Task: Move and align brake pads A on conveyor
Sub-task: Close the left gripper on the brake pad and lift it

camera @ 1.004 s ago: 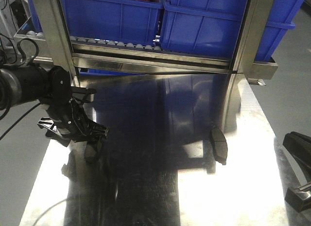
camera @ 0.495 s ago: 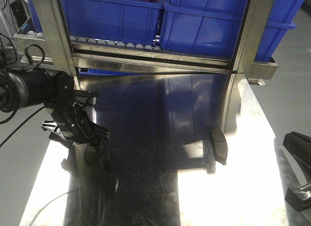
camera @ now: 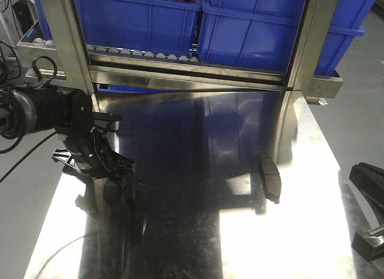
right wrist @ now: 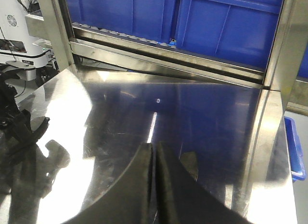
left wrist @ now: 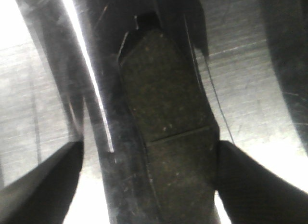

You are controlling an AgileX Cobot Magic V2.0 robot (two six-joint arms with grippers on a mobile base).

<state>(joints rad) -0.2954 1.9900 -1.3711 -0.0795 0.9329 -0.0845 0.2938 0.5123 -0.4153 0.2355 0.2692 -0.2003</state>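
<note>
- Black left gripper [camera: 110,172] hangs low over the worktop [camera: 240,243], close to its left edge, with its jaws spread wide.
- In the left wrist view its two fingers [left wrist: 43,185] stand on either side of a pad [left wrist: 166,103]. One finger is right at the pad's edge, though contact cannot be told. The other is apart from it, with bare steel between.
- That pad is dark grey and lies flat on the shiny steel, long side running away from the camera, with a thin groove across its middle.
- A second pad [camera: 270,178] lies flat well apart, towards the worktop's right edge, well in front of a steel post [camera: 303,63].
- The right gripper [right wrist: 154,151] is at the right edge, its fingers pressed together with nothing between them.
- Blue bins [camera: 138,18] stand on a rack along the far edge, above a row of small rollers [camera: 144,53].
- Both pads that can be seen lie on the steel worktop.
</note>
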